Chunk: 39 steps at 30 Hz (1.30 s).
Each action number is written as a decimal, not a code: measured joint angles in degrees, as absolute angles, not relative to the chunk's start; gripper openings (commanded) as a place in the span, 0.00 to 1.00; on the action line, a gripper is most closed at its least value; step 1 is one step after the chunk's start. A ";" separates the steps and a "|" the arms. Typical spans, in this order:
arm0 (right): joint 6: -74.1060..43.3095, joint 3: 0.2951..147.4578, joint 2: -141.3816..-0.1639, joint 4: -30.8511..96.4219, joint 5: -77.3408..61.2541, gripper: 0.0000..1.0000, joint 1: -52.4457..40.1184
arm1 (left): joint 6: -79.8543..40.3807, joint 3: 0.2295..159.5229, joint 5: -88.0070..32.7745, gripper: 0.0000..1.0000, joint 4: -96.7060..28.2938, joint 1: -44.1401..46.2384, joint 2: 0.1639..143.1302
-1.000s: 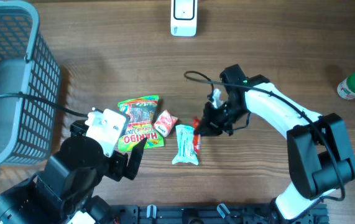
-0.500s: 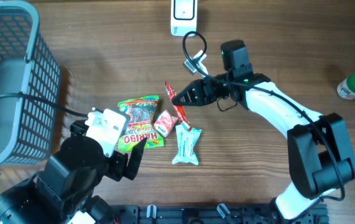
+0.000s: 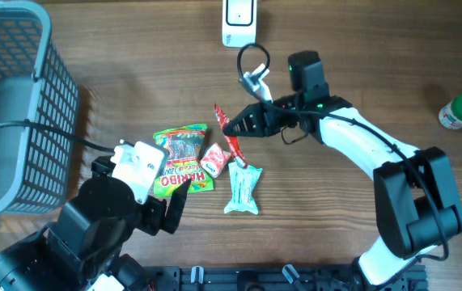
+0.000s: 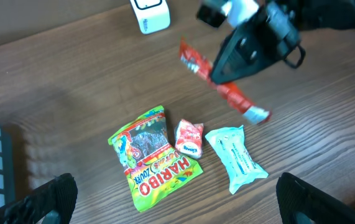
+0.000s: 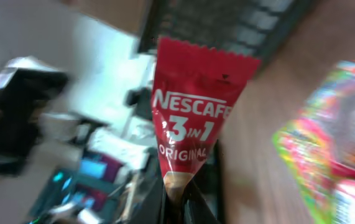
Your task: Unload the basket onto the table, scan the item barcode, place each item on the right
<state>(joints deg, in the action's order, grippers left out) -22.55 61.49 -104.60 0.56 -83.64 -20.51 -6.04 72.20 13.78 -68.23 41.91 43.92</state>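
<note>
A red Nescafe 3 in 1 sachet point(image 3: 229, 138) hangs in the air above the packets on the table, and my right gripper point(image 3: 235, 127) is shut on it near its middle. In the right wrist view the sachet point(image 5: 193, 118) stands up from between the closed fingertips of the right gripper point(image 5: 176, 194), printed side to the camera. The left wrist view shows the sachet point(image 4: 222, 89) slanting under the dark right gripper point(image 4: 227, 68). A white scanner point(image 3: 239, 23) stands at the far edge, apart from the sachet. My left gripper point(image 4: 177, 208) is wide open near the front, holding nothing.
A green Haribo bag point(image 3: 180, 159), a small red and white packet point(image 3: 215, 159) and a light blue packet point(image 3: 241, 187) lie mid-table. A blue-grey basket point(image 3: 20, 105) fills the far left. A green-capped bottle point(image 3: 461, 111) sits at the right edge.
The right gripper has lifted the red sachet off the table beside the blue packet and swung it up and to the left. The left arm has not moved.
</note>
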 measured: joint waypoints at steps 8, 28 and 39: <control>-17.17 57.93 -104.92 16.78 -48.73 0.05 -20.01 | -6.04 72.20 13.78 1.00 -68.23 41.91 43.92; -21.21 65.78 -104.12 35.90 -13.45 1.00 -17.41 | -6.04 72.20 13.78 1.00 -68.23 41.91 43.92; -23.20 67.72 -101.67 36.64 -16.84 0.64 -17.54 | -6.04 72.20 13.78 1.00 -68.23 41.91 43.92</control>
